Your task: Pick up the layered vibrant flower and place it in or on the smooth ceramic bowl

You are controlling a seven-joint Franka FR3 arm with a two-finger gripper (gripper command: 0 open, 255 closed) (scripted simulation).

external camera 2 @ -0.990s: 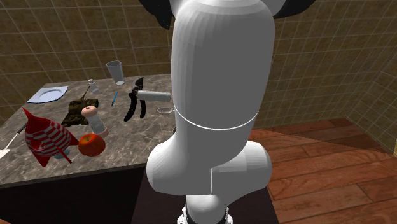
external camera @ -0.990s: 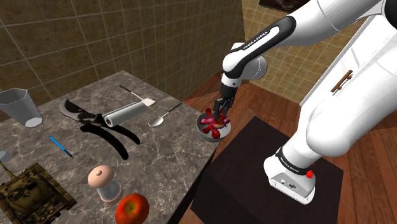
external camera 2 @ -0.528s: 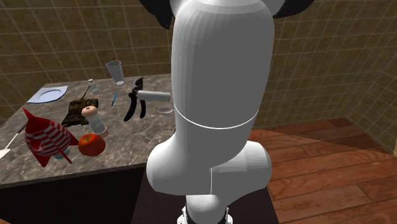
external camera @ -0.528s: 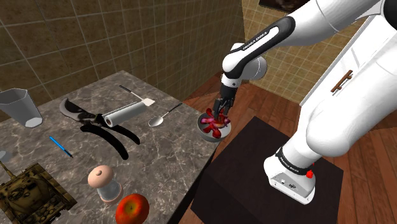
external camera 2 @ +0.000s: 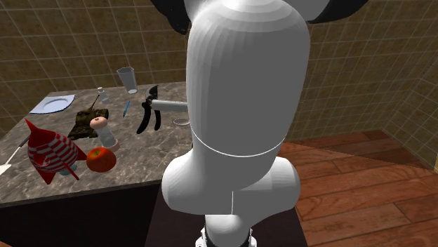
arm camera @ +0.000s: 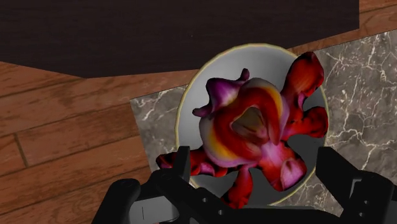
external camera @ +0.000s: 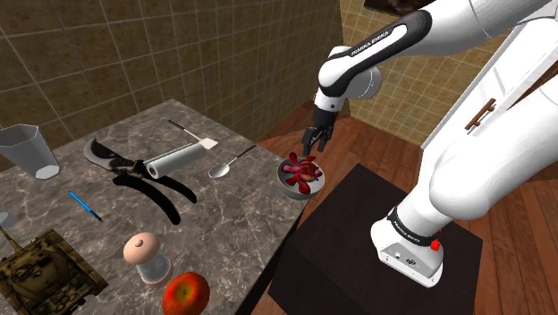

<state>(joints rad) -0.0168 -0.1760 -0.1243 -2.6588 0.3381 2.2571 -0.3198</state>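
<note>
A: Since the flower (external camera: 300, 171) sits in the bowl (external camera: 286, 187) and the gripper (external camera: 312, 149) hangs just above, fingers apart and holding nothing, what could break?

B: Petals overhang the rim, and the bowl's right at the counter (external camera: 224, 215) corner. Snag one and I reckon it tips out.

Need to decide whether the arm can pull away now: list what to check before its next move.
1. Flower in the bowl: ok, it lies inside, with some petals over the rim.
2. Gripper released: ok, its fingers stand apart and do not touch the flower.
3. Gripper clear of the bowl: ok, it hangs above the flower.
4. Bowl secure: cannot tell, it sits right at the counter corner.
5. Spoon out of the way: ok, it lies beside the bowl, apart from the gripper.
</note>
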